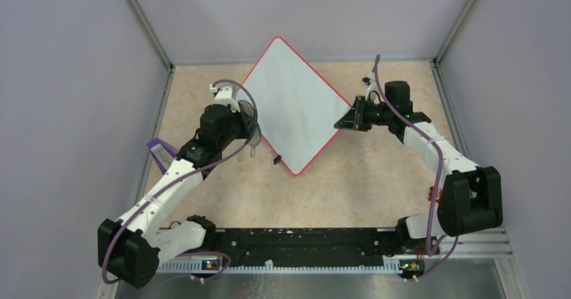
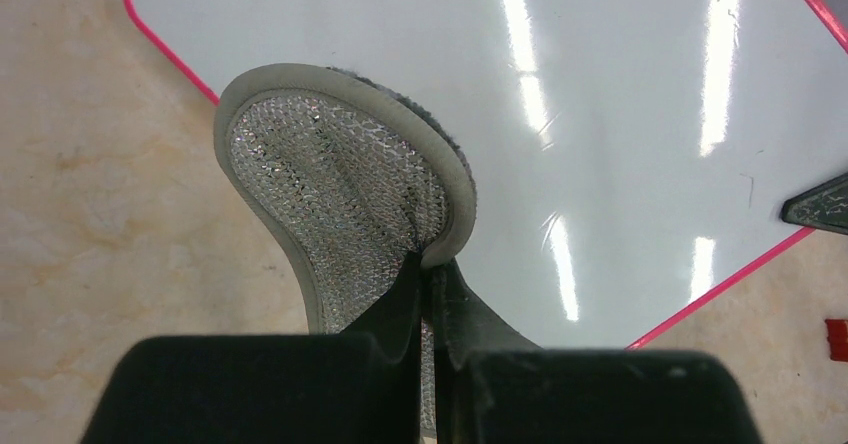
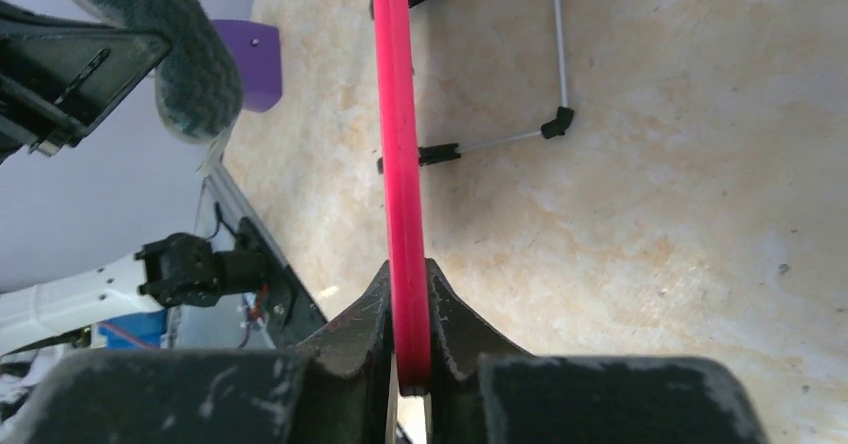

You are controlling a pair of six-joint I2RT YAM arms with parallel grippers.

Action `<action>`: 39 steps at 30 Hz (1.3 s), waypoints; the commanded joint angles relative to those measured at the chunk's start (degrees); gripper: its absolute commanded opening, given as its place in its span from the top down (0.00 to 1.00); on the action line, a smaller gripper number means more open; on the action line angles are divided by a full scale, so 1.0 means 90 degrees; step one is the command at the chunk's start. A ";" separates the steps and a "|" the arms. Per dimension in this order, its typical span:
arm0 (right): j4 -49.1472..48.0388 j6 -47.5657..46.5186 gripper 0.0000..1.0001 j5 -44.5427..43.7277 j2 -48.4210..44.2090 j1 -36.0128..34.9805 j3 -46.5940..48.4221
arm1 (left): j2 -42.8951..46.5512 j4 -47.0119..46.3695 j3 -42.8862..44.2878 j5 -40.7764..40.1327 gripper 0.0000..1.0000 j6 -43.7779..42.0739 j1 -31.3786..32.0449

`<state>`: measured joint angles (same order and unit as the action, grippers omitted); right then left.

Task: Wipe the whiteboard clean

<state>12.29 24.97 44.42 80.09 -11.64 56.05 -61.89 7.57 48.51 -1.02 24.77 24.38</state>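
Note:
The whiteboard (image 1: 293,104) is white with a red-pink rim, lies diamond-wise and looks blank. It also shows in the left wrist view (image 2: 620,114). My left gripper (image 1: 250,118) is shut on the grey mesh wiping pad (image 2: 340,184), which hangs at the board's left edge. My right gripper (image 1: 343,120) is shut on the board's red rim (image 3: 400,164) at its right corner and holds the board raised off the table. Its wire stand with black feet (image 3: 555,122) hangs below.
The tan marbled tabletop (image 1: 363,184) is walled by grey panels with metal corner posts. A purple piece (image 1: 160,152) sits by the left arm. A small red item (image 2: 836,339) lies on the table by the right arm. A black rail (image 1: 303,238) joins the arm bases.

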 commanded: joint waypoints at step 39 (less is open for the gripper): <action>0.4031 -0.0996 0.22 -0.1632 -0.2864 -0.0092 0.2192 | 0.0320 0.2880 -0.1834 -0.2610 0.79 0.3485 -0.0043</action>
<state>40.97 17.91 31.73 58.98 -11.88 68.97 -61.82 31.53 32.42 -21.65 49.95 24.25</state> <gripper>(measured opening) 0.778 0.161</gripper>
